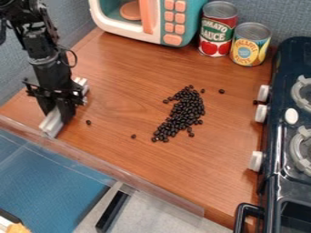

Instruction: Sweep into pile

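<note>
In the camera view, my gripper (59, 109) at left pinches the pale bar (52, 123), its length slanting lower left to upper right. The black beans (184, 112) lie to its right, mid-frame, strung along much the same slant; I judge a rightward push would meet them broadside.
</note>
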{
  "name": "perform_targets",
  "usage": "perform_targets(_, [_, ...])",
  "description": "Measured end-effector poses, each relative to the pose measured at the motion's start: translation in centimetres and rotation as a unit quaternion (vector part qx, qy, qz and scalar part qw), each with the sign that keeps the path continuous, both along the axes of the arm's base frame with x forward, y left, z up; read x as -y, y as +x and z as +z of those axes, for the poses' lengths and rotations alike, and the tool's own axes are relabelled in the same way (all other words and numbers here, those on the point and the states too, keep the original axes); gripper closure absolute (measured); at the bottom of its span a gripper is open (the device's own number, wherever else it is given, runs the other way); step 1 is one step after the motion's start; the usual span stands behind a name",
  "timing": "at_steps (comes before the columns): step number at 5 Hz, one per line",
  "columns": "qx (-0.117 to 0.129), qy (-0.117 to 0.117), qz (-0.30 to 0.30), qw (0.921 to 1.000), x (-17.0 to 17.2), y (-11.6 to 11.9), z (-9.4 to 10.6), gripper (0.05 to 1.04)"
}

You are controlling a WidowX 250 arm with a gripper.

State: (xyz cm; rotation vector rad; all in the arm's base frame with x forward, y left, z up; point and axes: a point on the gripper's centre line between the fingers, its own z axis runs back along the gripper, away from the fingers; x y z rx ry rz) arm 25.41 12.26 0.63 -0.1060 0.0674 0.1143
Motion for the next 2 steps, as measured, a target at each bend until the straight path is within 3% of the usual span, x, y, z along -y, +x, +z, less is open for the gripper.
perform_targets(2, [0.012, -0.008, 0.014, 0.9998, 2.8, 0.8, -0.2, 0.703])
